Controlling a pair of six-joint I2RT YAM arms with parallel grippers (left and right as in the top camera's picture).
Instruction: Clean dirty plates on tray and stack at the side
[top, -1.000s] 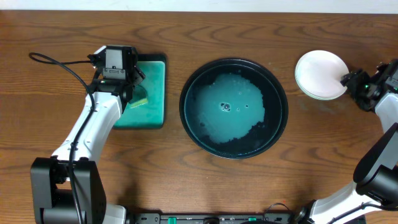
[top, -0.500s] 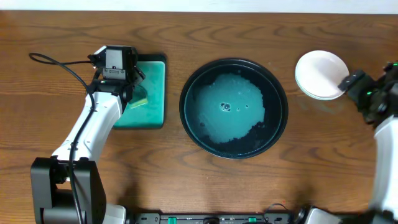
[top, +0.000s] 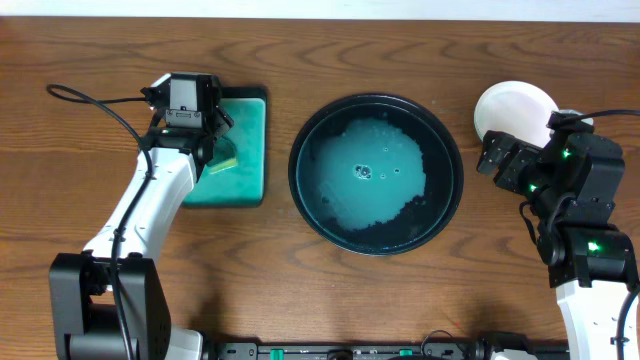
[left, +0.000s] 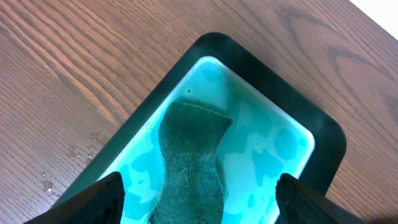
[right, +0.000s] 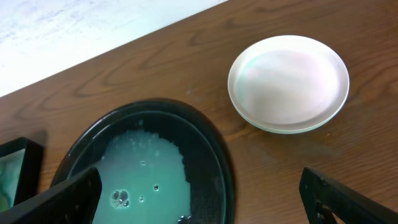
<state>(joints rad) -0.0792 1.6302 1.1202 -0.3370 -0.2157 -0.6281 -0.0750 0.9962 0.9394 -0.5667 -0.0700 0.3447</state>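
Note:
The round black tray (top: 305, 195) sits mid-table and holds a pool of pale teal liquid; no plate lies in it. It also shows in the right wrist view (right: 211, 143). A stack of white plates (top: 512, 108) stands on the table at the far right, also seen in the right wrist view (right: 287, 82). My right gripper (top: 497, 158) is open and empty at the lower right of the stack. My left gripper (top: 190, 135) is open over the teal dish (top: 252, 150), above the dark sponge (left: 189, 155).
The rectangular teal dish (left: 273, 87) with the sponge lies left of the tray. A black cable (top: 95, 100) loops at the far left. The table's far edge meets a white surface (right: 74, 31).
My right arm has swung from the far right edge in toward the table, and its gripper now sits at the lower right of the plate stack. The left arm has not moved.

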